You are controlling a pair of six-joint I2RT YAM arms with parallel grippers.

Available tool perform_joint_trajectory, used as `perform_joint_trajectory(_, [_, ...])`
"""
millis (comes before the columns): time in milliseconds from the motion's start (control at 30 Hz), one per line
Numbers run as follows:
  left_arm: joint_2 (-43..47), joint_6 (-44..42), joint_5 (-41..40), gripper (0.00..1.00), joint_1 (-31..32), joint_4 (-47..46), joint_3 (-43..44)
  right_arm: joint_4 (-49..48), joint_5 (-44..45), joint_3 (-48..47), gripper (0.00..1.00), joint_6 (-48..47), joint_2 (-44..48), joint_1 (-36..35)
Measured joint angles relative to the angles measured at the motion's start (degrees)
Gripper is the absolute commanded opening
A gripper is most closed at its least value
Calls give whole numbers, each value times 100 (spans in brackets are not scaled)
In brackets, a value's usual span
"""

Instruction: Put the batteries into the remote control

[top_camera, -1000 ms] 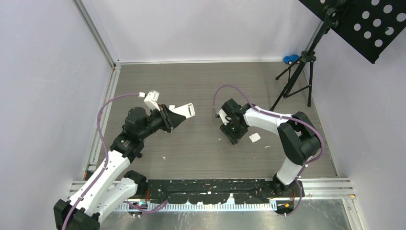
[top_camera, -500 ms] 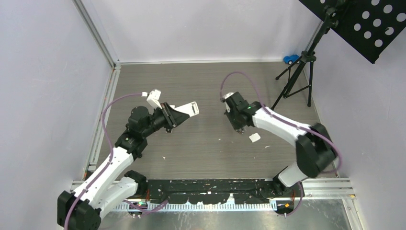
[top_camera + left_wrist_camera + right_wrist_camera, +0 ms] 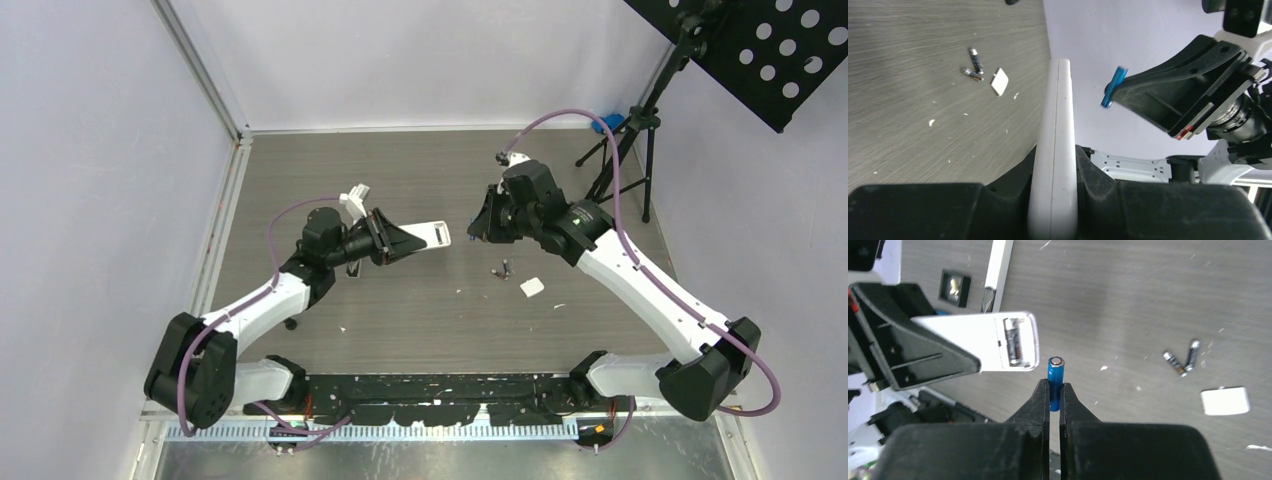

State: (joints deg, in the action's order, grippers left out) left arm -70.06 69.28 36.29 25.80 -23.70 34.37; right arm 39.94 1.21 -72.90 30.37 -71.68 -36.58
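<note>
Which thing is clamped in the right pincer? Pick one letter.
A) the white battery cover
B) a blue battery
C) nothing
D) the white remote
B: the right wrist view shows the right pincer shut on a blue battery, poised beside the white remote that the left pincer grips.

A robot lab cell: bare white walls (image 3: 420, 60), aluminium rails (image 3: 203, 75), perforated panel (image 3: 770, 50) on tripod (image 3: 640, 160)

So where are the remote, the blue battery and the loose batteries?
remote (image 3: 985, 337), right wrist view: white back.
blue battery (image 3: 1056, 377), right wrist view: its side.
loose batteries (image 3: 1173, 363), right wrist view: left one's middle.
</note>
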Motion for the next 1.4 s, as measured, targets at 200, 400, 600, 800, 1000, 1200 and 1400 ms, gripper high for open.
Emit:
perform_joint_trajectory(200, [-254, 435, 304, 0, 72, -601, 11, 177, -341, -17, 0, 457, -33, -369])
perform_joint_trajectory(400, [-310, 597, 463, 0, 72, -824, 11, 236, -280, -282, 0, 651, -385, -522])
perform_joint_trajectory(600, [-310, 664, 498, 0, 72, -951, 11, 273, -120, -509, 0, 737, -634, -566])
perform_joint_trajectory(800, [-310, 678, 514, 0, 70, -977, 11, 540, 85, -837, 4, 730, -839, -586])
perform_joint_trajectory(1000, [-313, 684, 551, 0, 72, -994, 9, 667, 120, -1032, 11, 699, -1036, -608])
perform_joint_trajectory(1200, [-323, 684, 586, 0, 72, -988, 9, 754, 118, -1080, 8, 678, -1082, -647])
perform_joint_trajectory(1400, [-323, 619, 608, 0, 72, -994, 9, 835, 181, -1139, 2, 673, -1086, -660])
